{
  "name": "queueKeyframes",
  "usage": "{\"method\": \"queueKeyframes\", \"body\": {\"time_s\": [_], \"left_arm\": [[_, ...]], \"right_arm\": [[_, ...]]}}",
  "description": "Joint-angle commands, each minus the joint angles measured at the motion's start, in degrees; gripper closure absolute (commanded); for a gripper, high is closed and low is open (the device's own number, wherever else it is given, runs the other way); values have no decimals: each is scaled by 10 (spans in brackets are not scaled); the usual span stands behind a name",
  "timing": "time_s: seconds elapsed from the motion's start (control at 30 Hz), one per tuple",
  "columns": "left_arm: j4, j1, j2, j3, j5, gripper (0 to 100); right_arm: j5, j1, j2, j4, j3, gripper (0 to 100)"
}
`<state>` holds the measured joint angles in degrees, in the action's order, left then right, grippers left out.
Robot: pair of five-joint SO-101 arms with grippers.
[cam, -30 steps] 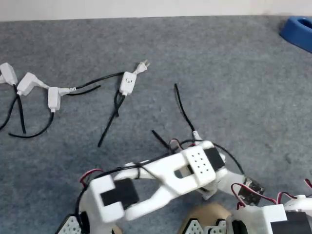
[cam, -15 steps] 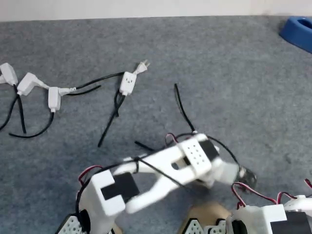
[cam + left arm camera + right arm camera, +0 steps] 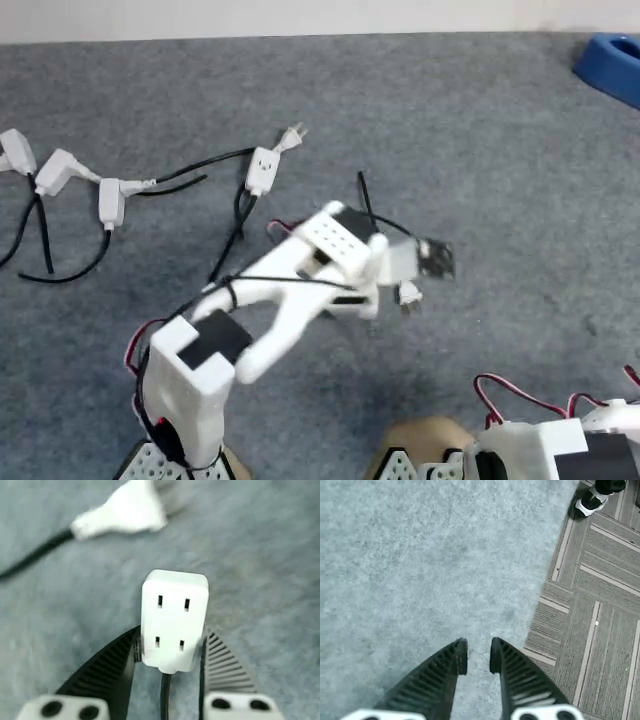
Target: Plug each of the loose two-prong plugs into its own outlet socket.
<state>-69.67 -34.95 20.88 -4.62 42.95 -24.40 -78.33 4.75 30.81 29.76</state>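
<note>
My left gripper (image 3: 170, 630) is shut on a white outlet socket (image 3: 173, 620) whose slots face the camera and whose black cord hangs down between the fingers. Just beyond it a loose white two-prong plug (image 3: 125, 510) lies on the grey carpet. In the high view the left arm hangs over the carpet's middle, with that plug (image 3: 408, 293) just under its tip. Another socket (image 3: 261, 170) with a plug (image 3: 291, 135) beside it lies further back. More white plugs and sockets (image 3: 109, 200) sit far left. My right gripper (image 3: 477, 656) is open by a narrow gap, holding nothing.
Black cords (image 3: 235, 230) trail across the carpet's left half. A blue container (image 3: 612, 58) sits at the far right corner. The carpet's edge meets tiled floor (image 3: 600, 630) beside the right gripper. A tan object (image 3: 420, 450) lies at the front between the arm bases.
The left arm has swung away from the front edge toward the carpet's middle and to the left, and its gripper has closed on the socket. The right arm has stayed still.
</note>
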Motion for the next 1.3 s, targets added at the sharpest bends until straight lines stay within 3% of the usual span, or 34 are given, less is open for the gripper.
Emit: {"method": "queueKeyframes", "body": {"time_s": [0.0, 0.2, 0.43, 0.77, 0.9, 1.17, 1.27], "left_arm": [[-6, 54, -13, 5, -64, 994], [-10, 91, -13, -26, -98, 994], [-6, 157, -67, -98, -76, 994], [51, 136, -340, -369, -26, 994], [67, 136, -352, -396, -11, 994], [66, 87, -353, -422, 2, 987], [67, 87, -356, -417, -3, 919]], "right_arm": [[-7, 47, 29, 28, -21, 908], [-7, 158, 30, 97, -25, 908], [-7, 298, 29, 185, -44, 908], [39, 529, 29, 382, -147, 908], [46, 613, 29, 419, -151, 908], [65, 707, 29, 442, -161, 908], [65, 738, 29, 452, -170, 908]]}}
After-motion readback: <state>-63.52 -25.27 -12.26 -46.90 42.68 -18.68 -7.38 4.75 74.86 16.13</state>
